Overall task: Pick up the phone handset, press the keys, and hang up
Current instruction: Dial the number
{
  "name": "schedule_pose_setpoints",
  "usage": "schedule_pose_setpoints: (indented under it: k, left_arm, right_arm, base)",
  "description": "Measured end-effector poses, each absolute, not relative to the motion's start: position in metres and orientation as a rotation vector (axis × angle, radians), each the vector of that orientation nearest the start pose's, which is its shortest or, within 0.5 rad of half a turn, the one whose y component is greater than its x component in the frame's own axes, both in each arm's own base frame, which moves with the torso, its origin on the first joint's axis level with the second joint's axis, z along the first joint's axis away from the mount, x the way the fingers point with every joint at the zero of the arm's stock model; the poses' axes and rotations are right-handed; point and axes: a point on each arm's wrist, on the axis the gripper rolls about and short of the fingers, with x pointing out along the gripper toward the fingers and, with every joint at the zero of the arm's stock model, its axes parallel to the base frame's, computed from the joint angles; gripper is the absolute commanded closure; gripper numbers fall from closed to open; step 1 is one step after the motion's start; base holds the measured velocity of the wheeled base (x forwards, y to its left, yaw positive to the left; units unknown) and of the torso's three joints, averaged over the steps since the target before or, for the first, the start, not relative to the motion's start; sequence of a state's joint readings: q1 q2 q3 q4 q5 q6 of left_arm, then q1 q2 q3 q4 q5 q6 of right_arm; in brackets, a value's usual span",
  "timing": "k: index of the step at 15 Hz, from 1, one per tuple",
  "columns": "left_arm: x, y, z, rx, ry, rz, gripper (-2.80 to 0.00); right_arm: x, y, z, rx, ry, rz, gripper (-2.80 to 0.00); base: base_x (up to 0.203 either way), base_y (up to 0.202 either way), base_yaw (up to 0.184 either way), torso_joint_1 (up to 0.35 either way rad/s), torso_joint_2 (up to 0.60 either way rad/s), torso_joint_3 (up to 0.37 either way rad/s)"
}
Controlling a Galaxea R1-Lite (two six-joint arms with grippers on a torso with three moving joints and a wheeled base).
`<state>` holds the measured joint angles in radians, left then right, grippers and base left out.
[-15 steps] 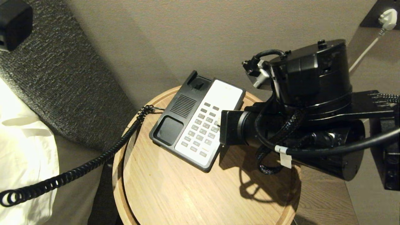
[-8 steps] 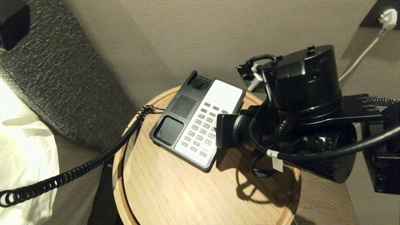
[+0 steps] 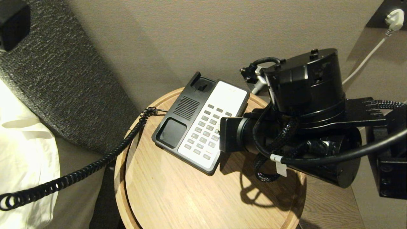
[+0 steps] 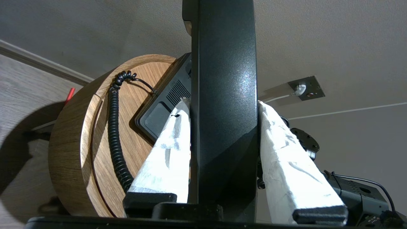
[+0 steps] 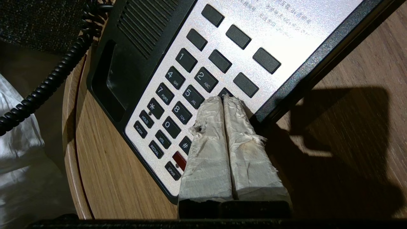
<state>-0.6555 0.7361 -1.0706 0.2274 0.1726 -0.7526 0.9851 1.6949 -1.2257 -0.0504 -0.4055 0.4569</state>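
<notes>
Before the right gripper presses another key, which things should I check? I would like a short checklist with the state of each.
1. phone handset held in left gripper: ok.
2. Cradle on phone base free: ok.
3. right gripper shut, tips together over the keypad: ok.
4. Tips actually pressing a key: cannot tell.
5. coiled cord lies off the keys: ok.
6. Base fully on round table: ok.

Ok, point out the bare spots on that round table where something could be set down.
The round wooden table is bare across its near half, between the phone base and the near rim. A narrow strip lies free between the base and the coiled cord. On the right it is crowded: the right gripper, shut, sits on the keypad.
</notes>
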Motion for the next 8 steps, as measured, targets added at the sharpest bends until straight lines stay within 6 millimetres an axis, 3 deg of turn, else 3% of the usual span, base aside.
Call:
schedule_pose_setpoints:
  k: [8]
  left_arm:
    - [0.0175, -0.0086, 0.341, -0.781, 0.087, -0.499, 0.0]
  right_arm:
    - [0.1848, 0.2617, 0.2438, 0.163, 0.447, 0.481, 0.0]
  base:
    - [0.0, 0.0, 0.0, 0.0, 0.0, 0.0]
